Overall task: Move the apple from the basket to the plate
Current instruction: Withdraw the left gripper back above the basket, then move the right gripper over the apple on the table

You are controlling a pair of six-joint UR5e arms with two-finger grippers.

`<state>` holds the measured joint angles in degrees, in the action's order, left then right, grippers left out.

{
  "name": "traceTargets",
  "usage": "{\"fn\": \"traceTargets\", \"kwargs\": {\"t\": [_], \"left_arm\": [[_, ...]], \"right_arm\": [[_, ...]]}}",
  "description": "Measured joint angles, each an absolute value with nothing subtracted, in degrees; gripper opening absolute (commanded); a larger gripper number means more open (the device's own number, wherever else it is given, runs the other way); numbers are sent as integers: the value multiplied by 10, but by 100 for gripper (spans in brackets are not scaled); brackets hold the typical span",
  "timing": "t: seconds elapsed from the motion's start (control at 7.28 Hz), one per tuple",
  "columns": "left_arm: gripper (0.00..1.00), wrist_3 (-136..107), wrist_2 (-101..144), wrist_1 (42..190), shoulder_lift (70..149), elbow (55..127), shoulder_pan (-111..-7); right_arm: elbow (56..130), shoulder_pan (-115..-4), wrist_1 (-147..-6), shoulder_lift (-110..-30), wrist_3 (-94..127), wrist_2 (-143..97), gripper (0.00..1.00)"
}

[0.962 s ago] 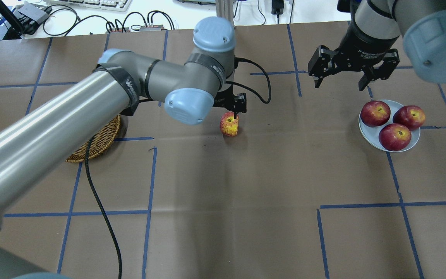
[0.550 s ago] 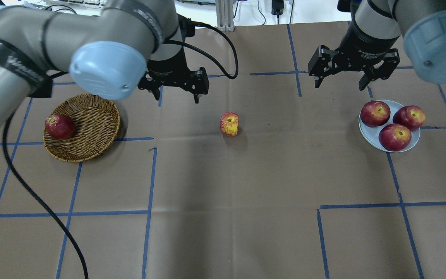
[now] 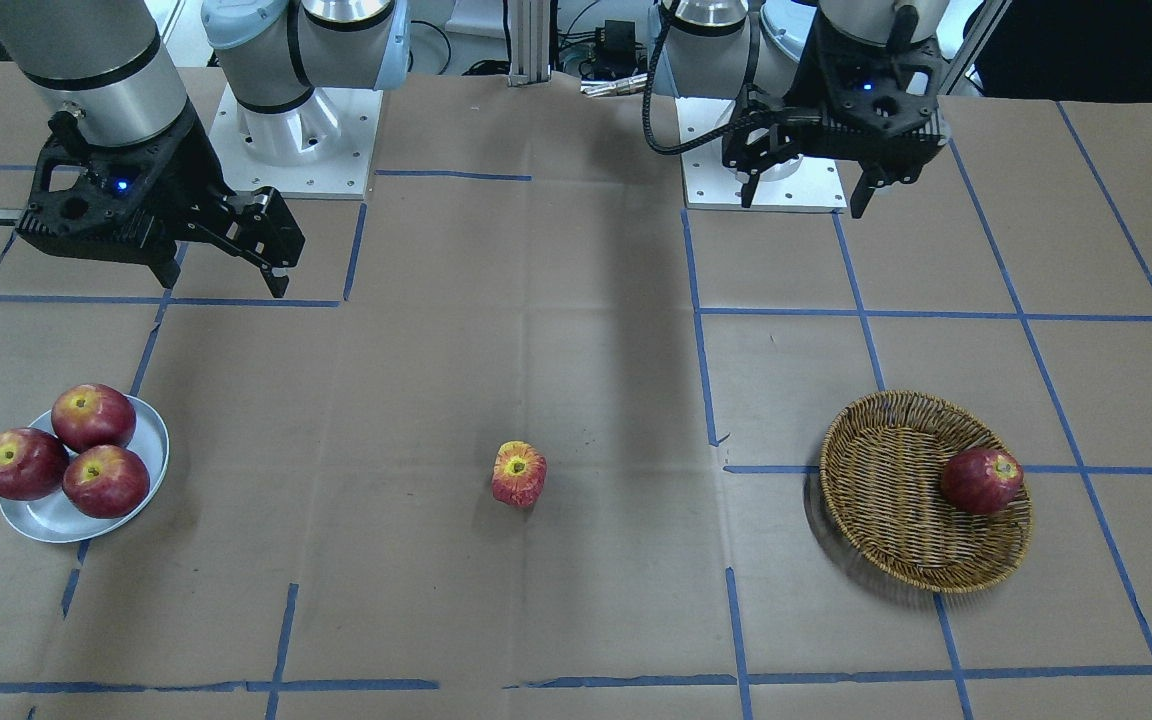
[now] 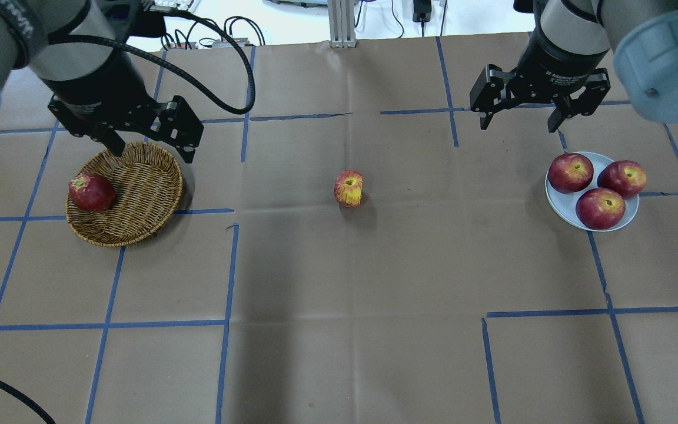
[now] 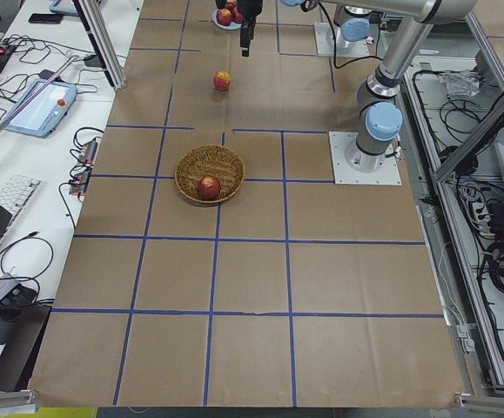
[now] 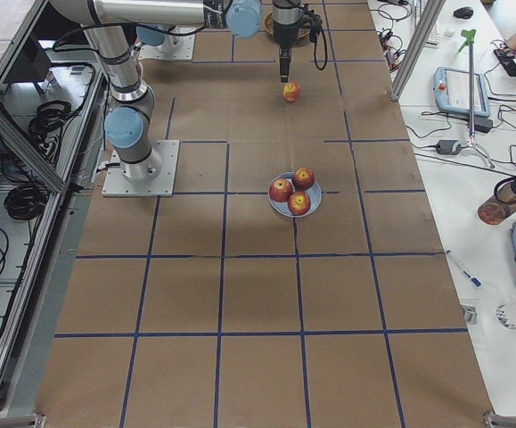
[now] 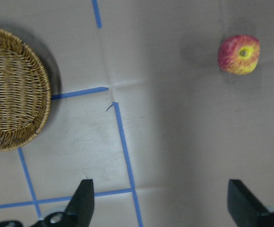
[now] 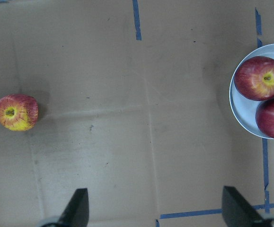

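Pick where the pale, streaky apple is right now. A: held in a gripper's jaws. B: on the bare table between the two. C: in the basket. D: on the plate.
B: the apple rests alone on the table, roughly midway between the basket and the plate, touching neither.

text: none legible | right gripper (image 4: 518,126) collar: white print, too blurred
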<state>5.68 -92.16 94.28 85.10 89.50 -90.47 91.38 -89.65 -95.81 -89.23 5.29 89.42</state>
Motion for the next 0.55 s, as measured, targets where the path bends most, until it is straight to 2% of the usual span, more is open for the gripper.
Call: {"fn": "traceTargets", "kwargs": {"t": [0.27,0.55], "left_arm": [[99,57,-920,945,847,908,-885],[99,58,-920,945,839,913,-883]], "right_arm": [[880,-915,-955,-864,58,895,100],[805,-988,-953,-788,107,909,100]]}}
